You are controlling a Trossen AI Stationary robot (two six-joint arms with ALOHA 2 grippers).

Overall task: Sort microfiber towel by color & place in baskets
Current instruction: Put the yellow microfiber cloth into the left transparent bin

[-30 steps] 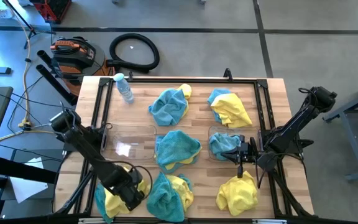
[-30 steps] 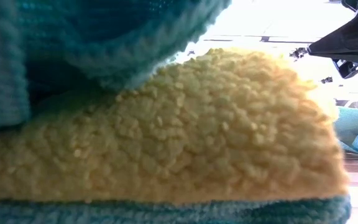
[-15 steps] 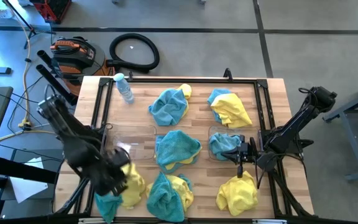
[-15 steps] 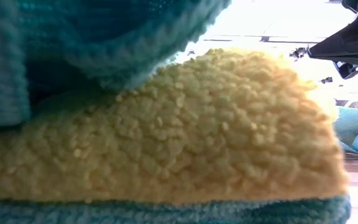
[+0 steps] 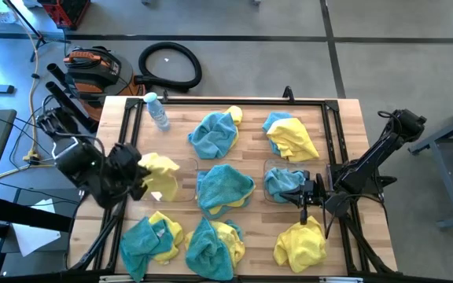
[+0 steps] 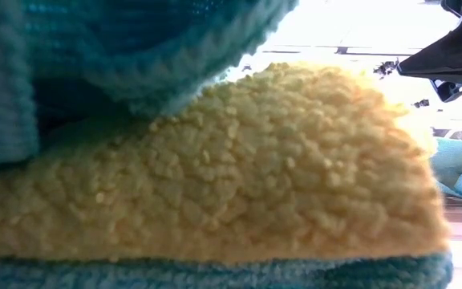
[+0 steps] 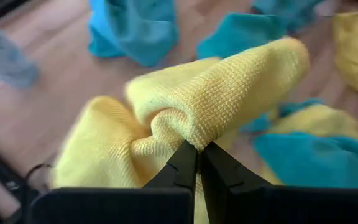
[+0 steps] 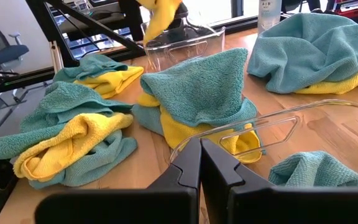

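From my overhead feed: grey concrete floor (image 5: 242,31) surrounds the wooden table (image 5: 250,106); at eleven o'clock a coiled black hose (image 5: 170,65), at ten o'clock an orange-and-black case (image 5: 93,67).

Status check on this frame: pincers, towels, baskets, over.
Left pincer shut on yellow towel, above left basket. Right pincer shut, empty, beside right basket holding teal towel. Nothing in the way.

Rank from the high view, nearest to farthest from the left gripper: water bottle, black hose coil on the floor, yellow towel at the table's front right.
1. Water bottle: on the table's far left corner, just beyond the left gripper, which holds a yellow towel.
2. Black hose coil: on the floor past the table's far edge.
3. Front-right yellow towel: across the table, near the right arm.
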